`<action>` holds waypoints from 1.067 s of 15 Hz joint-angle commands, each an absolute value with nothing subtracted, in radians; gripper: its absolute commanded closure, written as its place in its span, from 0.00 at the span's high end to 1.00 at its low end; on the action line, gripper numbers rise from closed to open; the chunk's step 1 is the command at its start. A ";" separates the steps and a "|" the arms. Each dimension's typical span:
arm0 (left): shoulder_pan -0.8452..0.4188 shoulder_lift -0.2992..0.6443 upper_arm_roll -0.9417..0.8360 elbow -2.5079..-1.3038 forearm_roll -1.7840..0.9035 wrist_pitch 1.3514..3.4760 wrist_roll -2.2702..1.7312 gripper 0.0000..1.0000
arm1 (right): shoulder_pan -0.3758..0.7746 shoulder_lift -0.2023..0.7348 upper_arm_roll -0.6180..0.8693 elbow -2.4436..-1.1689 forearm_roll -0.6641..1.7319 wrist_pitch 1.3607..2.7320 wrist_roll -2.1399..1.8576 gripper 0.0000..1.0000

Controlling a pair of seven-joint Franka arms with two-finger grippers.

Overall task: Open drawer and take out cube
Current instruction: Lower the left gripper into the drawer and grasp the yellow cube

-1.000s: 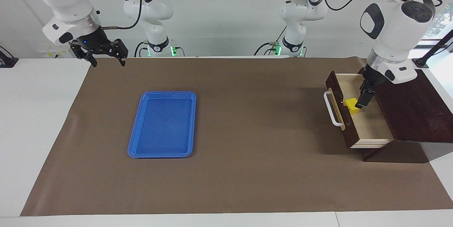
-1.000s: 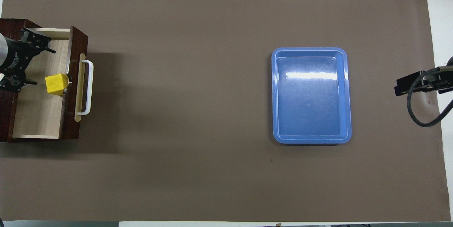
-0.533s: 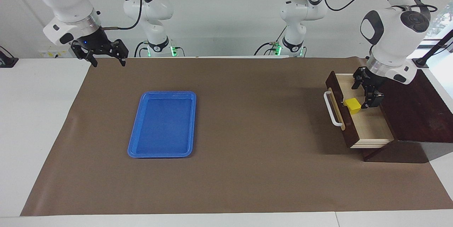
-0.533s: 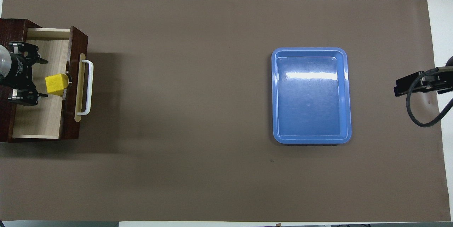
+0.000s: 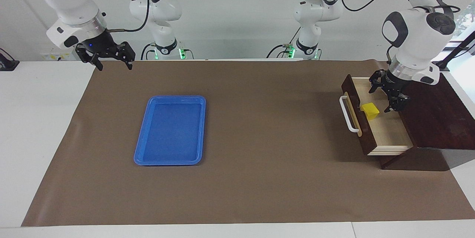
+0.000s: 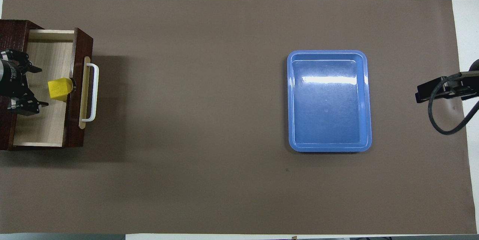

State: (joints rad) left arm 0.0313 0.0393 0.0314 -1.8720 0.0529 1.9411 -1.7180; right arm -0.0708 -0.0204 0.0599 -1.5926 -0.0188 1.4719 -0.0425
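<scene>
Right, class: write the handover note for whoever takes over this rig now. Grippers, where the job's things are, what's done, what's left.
Left gripper: open, holding nothing, over the open drawer beside the cube.
Right gripper: open, holding nothing, waiting in the air at the right arm's end of the table.
Cube: yellow, in the drawer, against the inside of its front panel.
Blue tray: on the mat toward the right arm's end.
Done: drawer pulled open.
Left: grasp the cube and lift it out.

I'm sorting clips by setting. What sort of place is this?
Probably a robotics lab: two white robot arms are mounted at a white table covered by a brown paper sheet, with only staged props, a flat blue plastic tray and a dark brown wooden drawer box.
</scene>
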 commanded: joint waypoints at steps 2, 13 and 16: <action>0.054 0.044 0.025 -1.914 0.032 2.005 -1.772 1.00 | -0.080 -0.044 0.064 -1.634 0.000 1.525 -0.063 1.00; 0.037 0.063 0.023 -1.945 0.009 2.051 -1.835 1.00 | -0.077 -0.058 0.066 -1.660 0.000 1.529 -0.061 1.00; 0.037 0.064 0.023 -1.950 0.009 2.057 -1.829 0.98 | -0.078 -0.060 0.066 -1.666 0.000 1.529 -0.060 1.00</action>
State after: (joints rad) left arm 0.0431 0.0700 0.0195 -1.9282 0.0244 2.0299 -1.8260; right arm -0.0686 -0.0315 0.0608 -1.6248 -0.0188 1.5030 -0.0429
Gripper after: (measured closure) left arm 0.018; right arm 0.000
